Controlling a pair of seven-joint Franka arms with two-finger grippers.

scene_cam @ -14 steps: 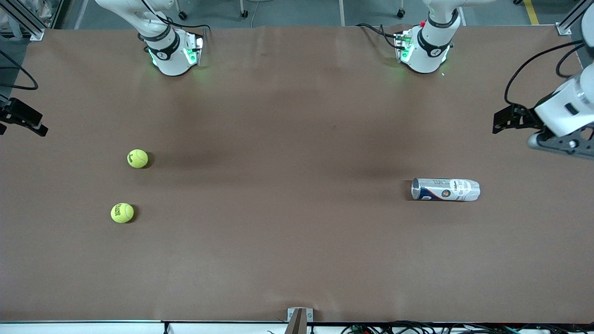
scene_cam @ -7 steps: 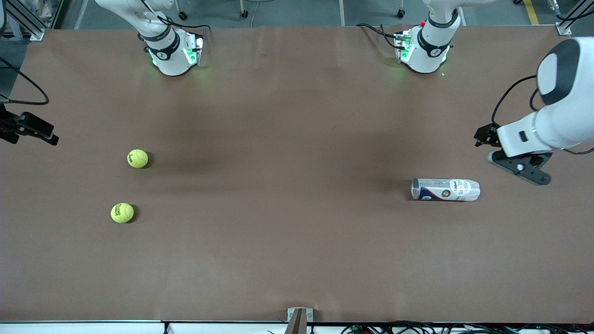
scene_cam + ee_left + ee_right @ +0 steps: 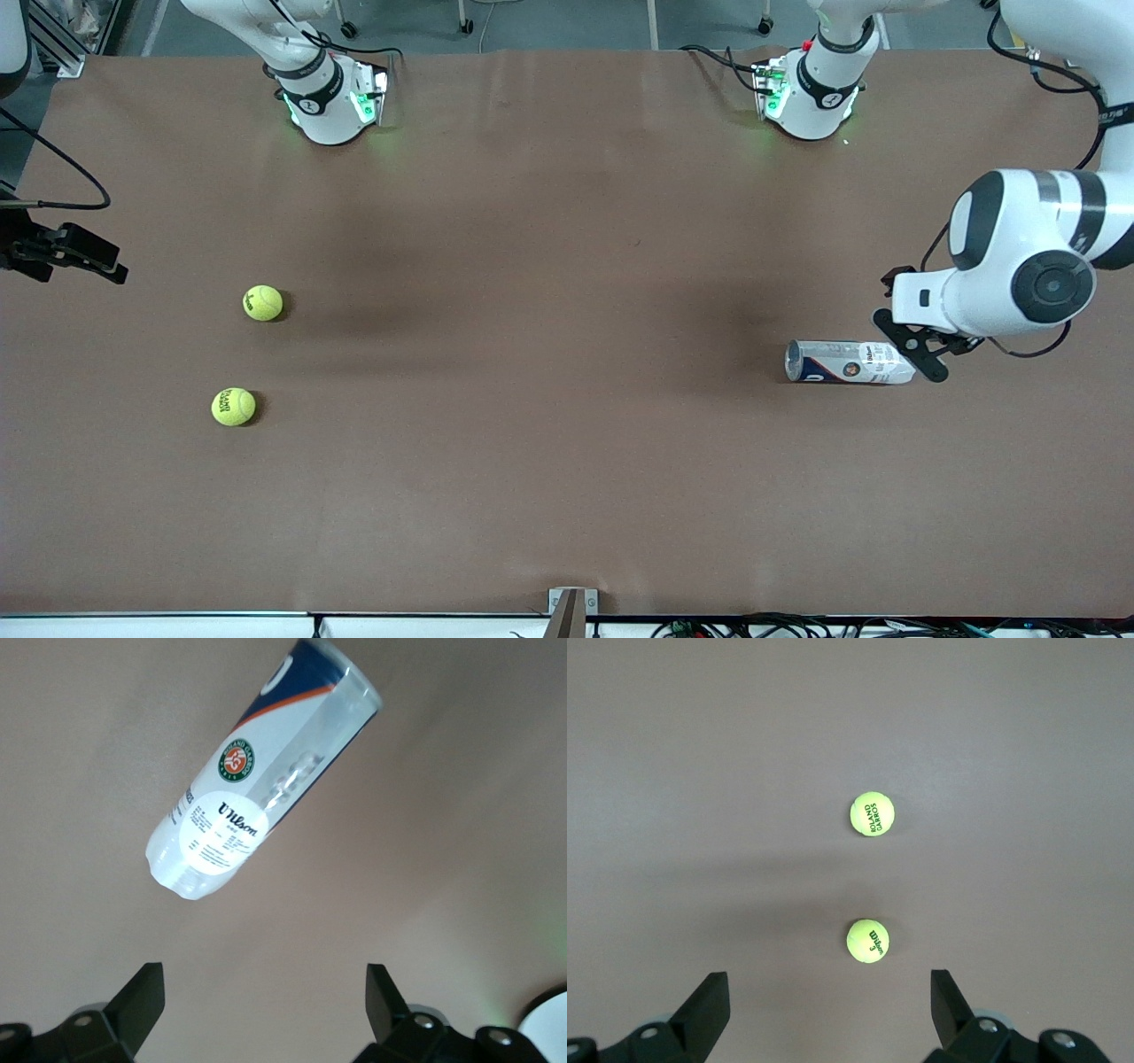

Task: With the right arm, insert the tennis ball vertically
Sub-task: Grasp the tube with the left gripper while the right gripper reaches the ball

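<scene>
The right gripper (image 3: 84, 257) is hanging at the right arm's end of the table, over bare brown tabletop (image 3: 549, 266), with its fingers spread wide and nothing between them. Two tennis balls are lying nearest it: the Wilson-marked tennis ball (image 3: 262, 302), and the Roland Garros tennis ball (image 3: 233, 407) sitting nearer the front camera. In the right wrist view both balls are showing ahead of the open fingers, the Wilson ball (image 3: 868, 941) closer to the gripper than the Roland Garros one (image 3: 873, 813), so the Wilson ball is probably the easier first reach.

Toward the left arm's end, the Wilson ball can (image 3: 850, 361) is lying on its side, its long axis running along the table's length, its rimmed mouth pointing toward the balls. The left gripper (image 3: 912, 346) is still coming down toward the can's closed end, fingers wide apart and empty; the left wrist view is showing the can (image 3: 261, 771) ahead of them, untouched. Since the insertion is meant to be vertical, the can likely needs standing upright, and the left arm is the nearer one for that.
</scene>
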